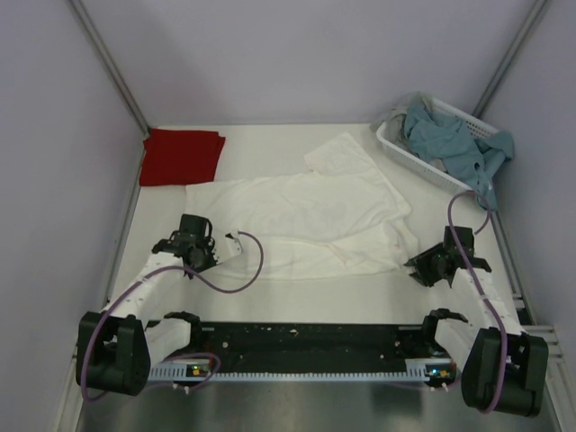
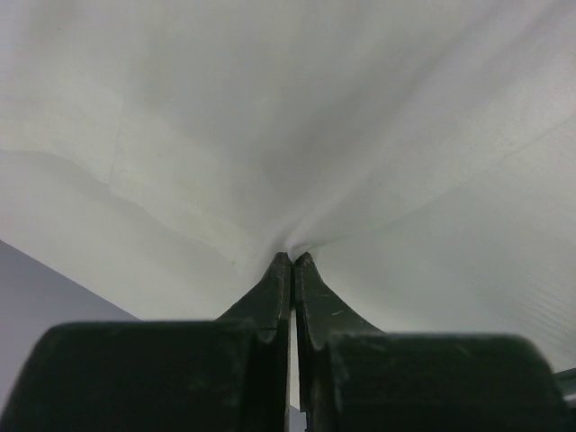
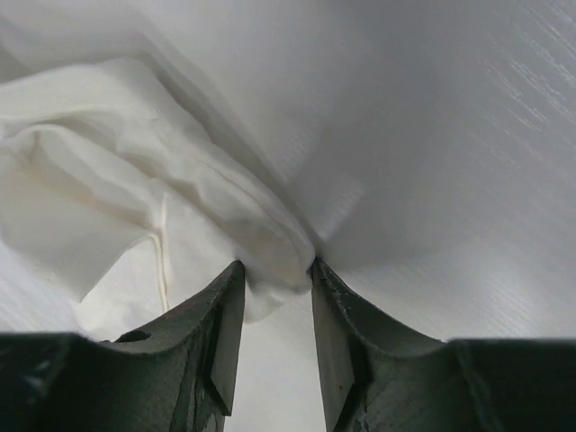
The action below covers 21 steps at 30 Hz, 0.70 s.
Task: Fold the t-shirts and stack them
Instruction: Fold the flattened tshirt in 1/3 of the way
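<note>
The white t-shirt (image 1: 306,211) lies spread flat just left of the white slotted basket (image 1: 409,160) and nearer the arms, while the dark red t-shirt (image 1: 180,156) sits folded well to the basket's left. The left gripper (image 2: 293,258) is clenched on the white shirt's hem at the end farthest from the basket. The right gripper (image 3: 275,270) has its jaws parted, with a rumpled fold of the same shirt between their tips at the end nearest the basket.
</note>
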Tool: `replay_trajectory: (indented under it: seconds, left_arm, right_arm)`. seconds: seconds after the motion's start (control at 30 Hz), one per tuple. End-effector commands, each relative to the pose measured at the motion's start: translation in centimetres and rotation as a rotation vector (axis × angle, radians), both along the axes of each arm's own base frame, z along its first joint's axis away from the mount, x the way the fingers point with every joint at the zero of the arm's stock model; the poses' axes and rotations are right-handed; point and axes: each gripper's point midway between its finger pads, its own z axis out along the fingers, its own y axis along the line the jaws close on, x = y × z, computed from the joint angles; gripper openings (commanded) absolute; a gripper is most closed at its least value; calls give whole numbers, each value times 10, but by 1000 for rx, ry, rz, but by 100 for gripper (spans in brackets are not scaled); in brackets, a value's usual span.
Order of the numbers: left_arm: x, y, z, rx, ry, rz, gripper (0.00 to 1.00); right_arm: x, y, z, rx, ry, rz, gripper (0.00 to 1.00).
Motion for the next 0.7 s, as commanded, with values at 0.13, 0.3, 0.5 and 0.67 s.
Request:
replay_trajectory:
  seconds: [0.13, 0.3, 0.5, 0.67]
  left_arm:
    - [13, -5, 16, -30, -52, 4, 0]
    - [12, -3, 15, -17, -50, -1, 0]
    - [7, 3, 7, 23, -34, -17, 0]
    - [0, -1, 3, 0, 2, -35, 0]
  right_arm:
    - [0, -20, -5, -115, 11, -18, 23]
    - [-2, -26, -5, -147, 13, -9, 0]
    - [-15, -43, -6, -170, 30, -54, 0]
    - [-16, -42, -6, -168, 29, -42, 22]
